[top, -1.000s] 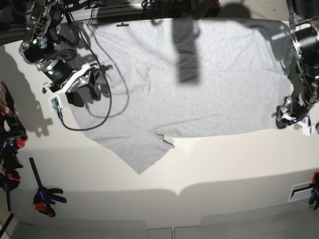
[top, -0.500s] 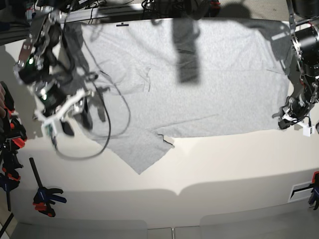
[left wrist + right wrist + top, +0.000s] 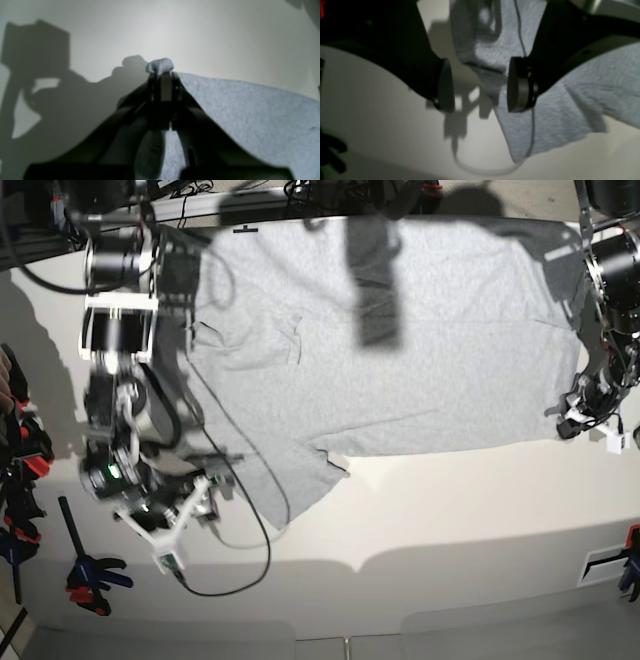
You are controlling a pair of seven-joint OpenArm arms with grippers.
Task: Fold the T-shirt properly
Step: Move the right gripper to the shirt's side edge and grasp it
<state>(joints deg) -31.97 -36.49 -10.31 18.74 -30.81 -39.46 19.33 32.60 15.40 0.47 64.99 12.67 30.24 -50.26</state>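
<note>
**A:** Where's the T-shirt (image 3: 400,350) sitting? From here it looks spread plain side up across the far half of the table (image 3: 450,520), with 1 sleeve trailing toward the near edge at the base view's left.

**B:** Right. And the left gripper (image 3: 162,75) is clamped tight on a corner of the hem at the shirt's other end; in its wrist view a small grey tuft pokes out past the tips. The right gripper (image 3: 476,85) is the opposite: jaws spread wide, nothing between them, hanging well above the sleeve edge with 1 pad (image 3: 517,85) over cloth and the other over bare table.

**A:** So what would make this step go well?

**B:** I'd say get the right gripper down on that sleeve edge and bite through the cloth, not just skim it. Then both ends should lift together so the shirt comes over flat instead of dragging into a twist. That black cable (image 3: 240,510) hangs from the right arm over the sleeve and could snag it.

**A:** Anything you can't make out?

**B:** Plenty. In the base view the left gripper is tiny and dark, so its grip only reads from the wrist camera. I can't tell whether it holds 1 layer or 2. The right wrist view is blurred, and the arm (image 3: 130,430) covers part of the sleeve, so the collar end is hard to read
</note>
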